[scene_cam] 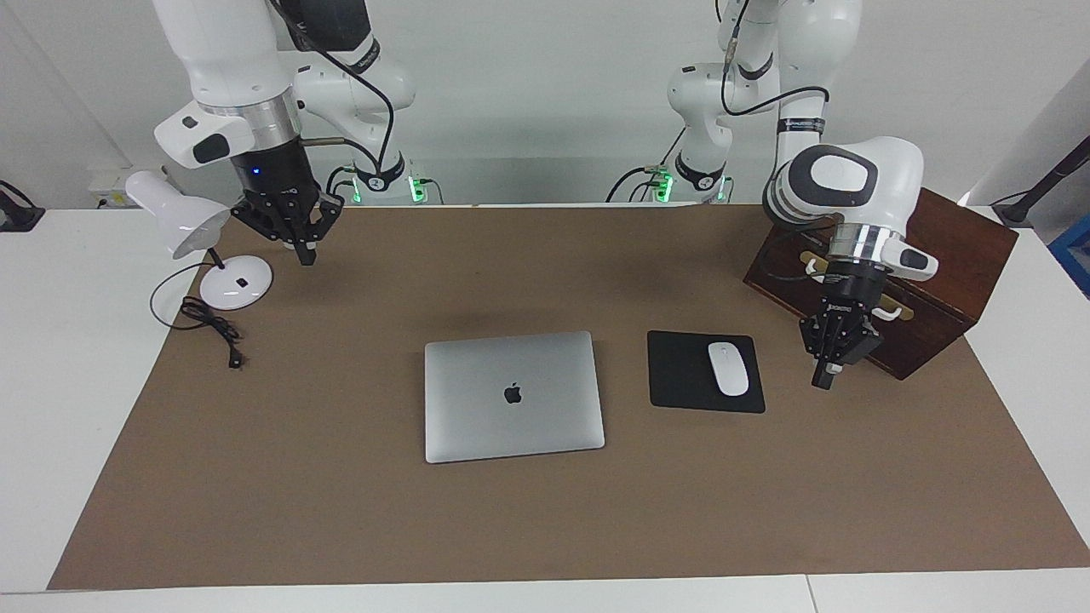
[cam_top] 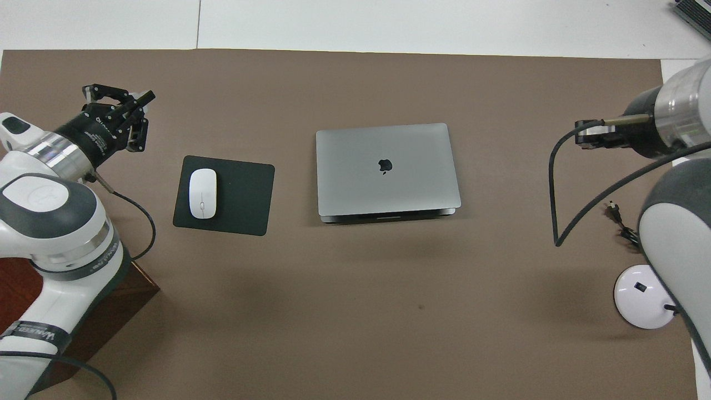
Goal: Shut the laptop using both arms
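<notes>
Two arms raised, neither touching anything. Laptop lies lid-down, closed, mid-mat, beside the mouse pad carrying a white mouse. Left gripper hangs empty, fingertips together, over the mat by the wooden box. Right gripper, fingertips together and empty, hangs by the desk lamp.

Bright, even light is falling from above.
Soft, faint shadows are lying on the brown surface; both views are staying sharp, without glare.
</notes>
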